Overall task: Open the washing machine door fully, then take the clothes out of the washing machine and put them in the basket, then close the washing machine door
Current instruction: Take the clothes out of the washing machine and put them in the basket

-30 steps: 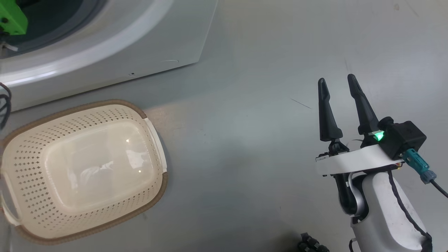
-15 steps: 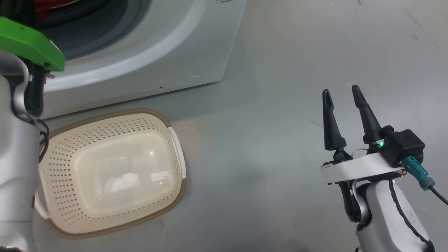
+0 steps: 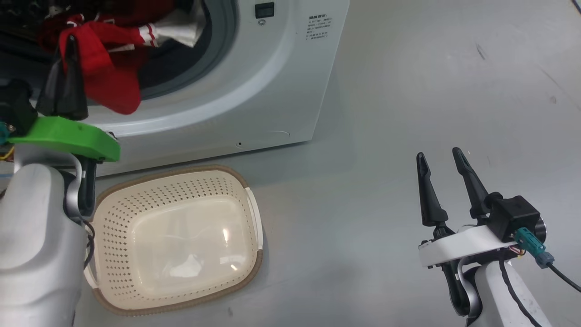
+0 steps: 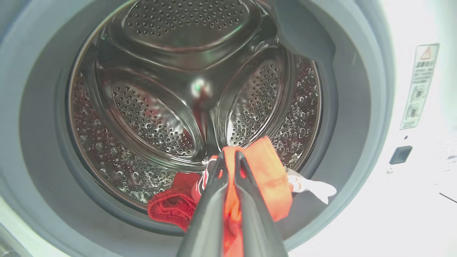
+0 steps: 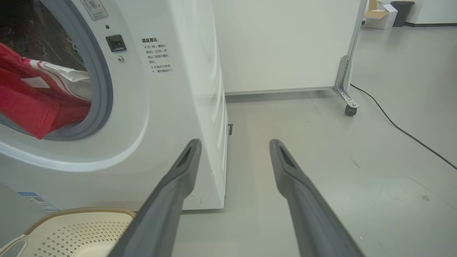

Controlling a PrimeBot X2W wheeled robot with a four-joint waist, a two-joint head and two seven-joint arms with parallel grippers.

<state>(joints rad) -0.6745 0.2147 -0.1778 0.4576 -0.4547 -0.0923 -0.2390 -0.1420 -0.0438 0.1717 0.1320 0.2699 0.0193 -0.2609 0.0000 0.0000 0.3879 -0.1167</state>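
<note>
Clothes (image 3: 106, 68): one red-and-white heap in one washing machine (image 3: 254, 104)
Basket (image 3: 181, 175): one
Left gripper (image 4: 229, 154): clamped on clothes
Right gripper (image 3: 438, 153): jaws wide

The big white front-loading washing machine (image 3: 272, 81) stands far left, its round mouth uncovered. A grey rubber gasket (image 4: 43, 150) rings its perforated steel drum (image 4: 157, 117). Red garments with white stripes and a bit of white cloth (image 3: 109, 86) spill over the gasket's lower lip, and one red fold is pinched in the left gripper (image 4: 229, 155). The cream perforated plastic basket with a brown woven-look rim (image 3: 181, 171) sits upright on the floor, near left, just before the machine's base.
</note>
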